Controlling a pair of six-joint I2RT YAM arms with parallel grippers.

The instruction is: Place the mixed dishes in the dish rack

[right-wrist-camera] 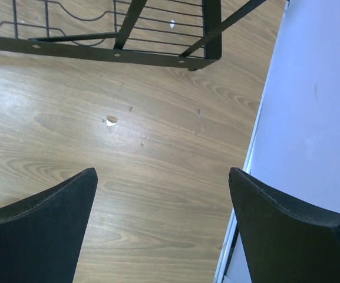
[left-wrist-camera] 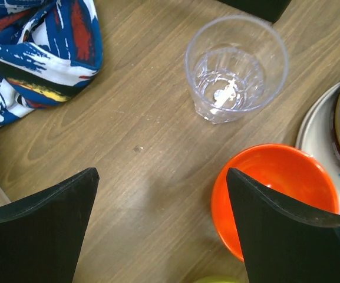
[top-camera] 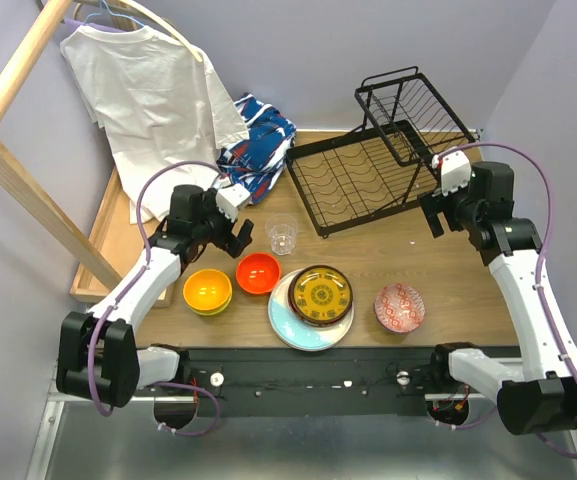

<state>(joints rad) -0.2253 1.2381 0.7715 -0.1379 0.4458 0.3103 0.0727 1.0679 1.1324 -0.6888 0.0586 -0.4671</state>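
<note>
Blue-red-white patterned cloth (top-camera: 258, 145): bunched against left edge of black wire dish rack (top-camera: 353, 180), beyond left gripper (left-wrist-camera: 161, 230)
White T-shirt (top-camera: 148, 90): hangs on pale wooden frame (top-camera: 13, 100), back left
Surface: wood-grain table (top-camera: 418, 265), lilac-grey walls (top-camera: 368, 40)
Dishes: clear cup (left-wrist-camera: 235, 68), orange bowl (left-wrist-camera: 276, 177), yellow bowl (top-camera: 208, 290), yellow-brown plate (top-camera: 321, 295) on pale blue plate (top-camera: 290, 325), red patterned bowl (top-camera: 399, 306), on table in front of rack
Left gripper: jaws spread wide, nothing held, cup just ahead, orange bowl partly behind one finger
Right gripper (right-wrist-camera: 161, 230): jaws spread wide, nothing held, over table at rack's near right corner

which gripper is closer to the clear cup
Left. The left gripper sits open just to the left of the clear cup, near the orange bowl. The right gripper is across the table, open, at the dish rack's near right corner.
</note>
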